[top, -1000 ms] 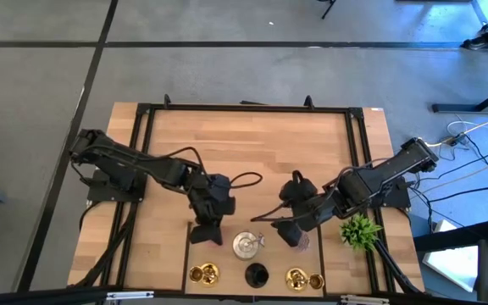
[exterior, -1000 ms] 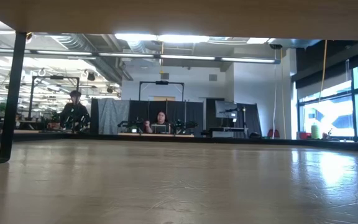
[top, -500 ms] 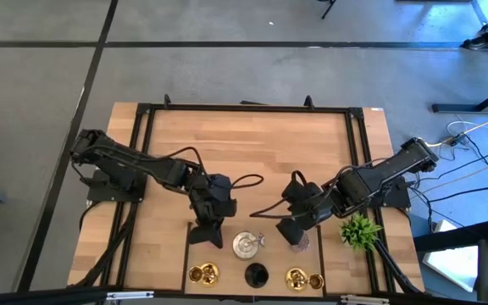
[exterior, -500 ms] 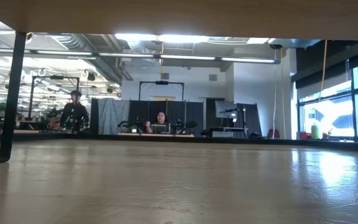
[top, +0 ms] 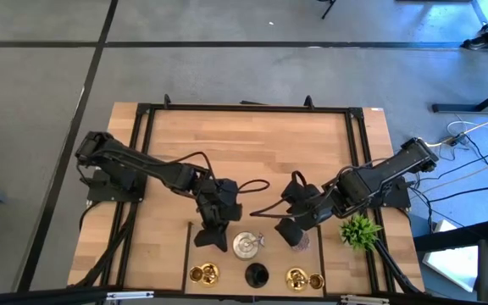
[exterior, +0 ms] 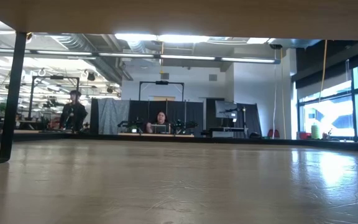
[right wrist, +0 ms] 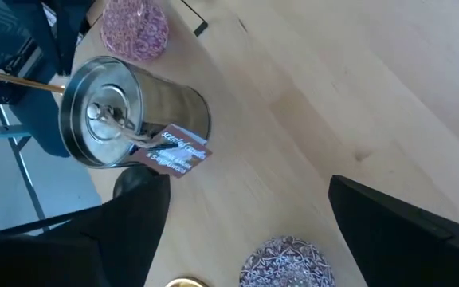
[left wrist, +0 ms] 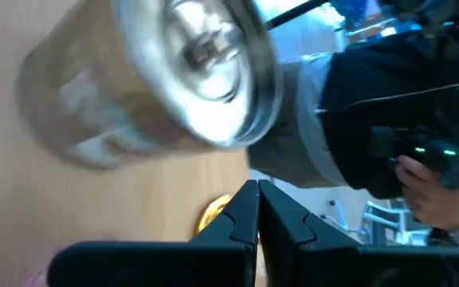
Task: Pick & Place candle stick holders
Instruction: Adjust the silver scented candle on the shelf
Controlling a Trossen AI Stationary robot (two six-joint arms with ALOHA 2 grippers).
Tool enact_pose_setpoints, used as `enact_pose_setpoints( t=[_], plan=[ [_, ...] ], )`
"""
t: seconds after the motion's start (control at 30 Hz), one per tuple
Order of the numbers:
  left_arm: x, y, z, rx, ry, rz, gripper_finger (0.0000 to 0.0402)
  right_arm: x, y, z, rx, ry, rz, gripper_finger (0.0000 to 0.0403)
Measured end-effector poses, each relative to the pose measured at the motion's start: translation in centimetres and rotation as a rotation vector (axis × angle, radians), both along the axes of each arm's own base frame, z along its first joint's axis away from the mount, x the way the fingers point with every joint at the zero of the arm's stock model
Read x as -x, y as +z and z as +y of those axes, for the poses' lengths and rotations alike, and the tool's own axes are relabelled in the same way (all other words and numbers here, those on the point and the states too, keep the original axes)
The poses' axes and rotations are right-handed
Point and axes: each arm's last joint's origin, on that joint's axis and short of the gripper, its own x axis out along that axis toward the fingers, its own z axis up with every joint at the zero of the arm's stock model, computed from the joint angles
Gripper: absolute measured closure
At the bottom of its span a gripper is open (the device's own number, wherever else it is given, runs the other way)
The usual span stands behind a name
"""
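Observation:
The shiny silver candle stick holder [top: 246,246] stands upright on the table near its front edge, with a paper tag [right wrist: 175,150] on its side. My left gripper [top: 212,237] hovers just left of it, shut and touching nothing; the left wrist view shows its closed fingertips [left wrist: 257,209] below the silver holder [left wrist: 190,72]. My right gripper [top: 291,230] hangs open above a pink glittery holder [right wrist: 285,259], right of the silver one. A second pink holder [right wrist: 134,28] stands left of the silver holder [right wrist: 126,112]. Gold holders [top: 203,274] [top: 299,278] and a black one [top: 256,274] stand along the front edge.
A green spiky plant [top: 360,230] stands at the right, beside my right arm. A black frame [top: 244,108] runs round the table top, and the far half of the wood is bare. People sit and stand at benches in the room beyond [exterior: 160,121].
My left gripper has moved a little toward the table's near edge and the silver holder, sinking slightly, still shut. My right gripper has stayed in place and rolled somewhat about its own axis, still open.

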Motion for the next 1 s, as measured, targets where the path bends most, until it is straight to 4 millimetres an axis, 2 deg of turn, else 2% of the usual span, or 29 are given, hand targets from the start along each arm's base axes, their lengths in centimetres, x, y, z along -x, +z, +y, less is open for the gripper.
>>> enact_pose_setpoints(
  t=[0.2, 0.47, 1.0],
  plan=[
    [-0.9, -0.8, -0.4, 0.025, -0.021, -0.003, 0.0400, 0.2, -0.1, 0.0, -0.009, 0.006, 0.026, 0.0057],
    [-1.4, -0.8, -0.4, 0.041, -0.013, -0.040, 0.0400, 0.6, -0.3, 0.2, -0.005, 0.003, 0.059, 0.0057],
    [-2.0, -0.7, 0.9, 0.036, 0.031, -0.061, 0.0400, 0.7, -0.3, 0.3, -0.004, 0.006, 0.058, 0.0057]
  ],
)
